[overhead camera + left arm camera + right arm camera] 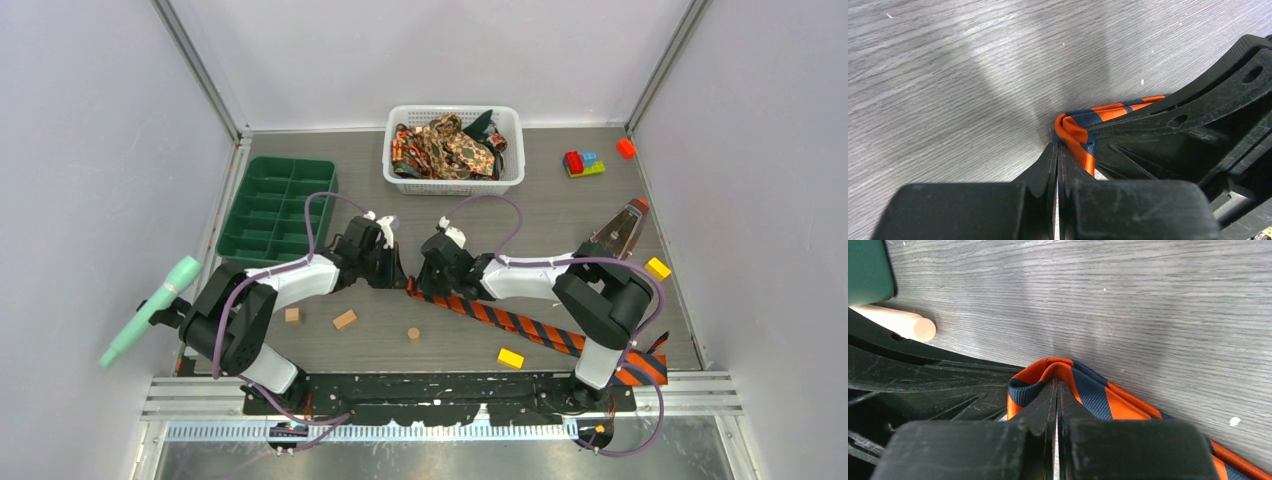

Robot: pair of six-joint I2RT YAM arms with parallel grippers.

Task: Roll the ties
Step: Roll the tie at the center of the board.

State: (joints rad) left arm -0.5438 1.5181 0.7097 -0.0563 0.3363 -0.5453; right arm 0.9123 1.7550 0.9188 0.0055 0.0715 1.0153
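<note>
Grey wood-grain table (560, 215) inside pale walls. At the far left sits a green compartment tray (275, 205), which has no part in this step.

Next comes my left gripper (398, 280), clenched shut. In its wrist view the tips press against the folded narrow end of the striped tie (1075, 132), but I cannot tell whether any fabric sits between the jaws. Just beside it, tip to tip, is my right gripper (1057, 382), also clamped, with the fold arching over its tips and cloth on both sides. I judge it is pinching the tie.

From there the tie lies flat, running diagonally right toward the near edge and under the right arm. More ties wait in the white basket (510, 175) at the back, and a brown metronome (620, 230) lies further right.

I judge this is the first turn of the roll. To do it well I would:
- keep the fold tight and square to the tie's length
- turn both wrists together so the edges stack evenly
- let the flat length feed in without dragging sideways

The risk is a cone-shaped roll if one side leads.
</note>
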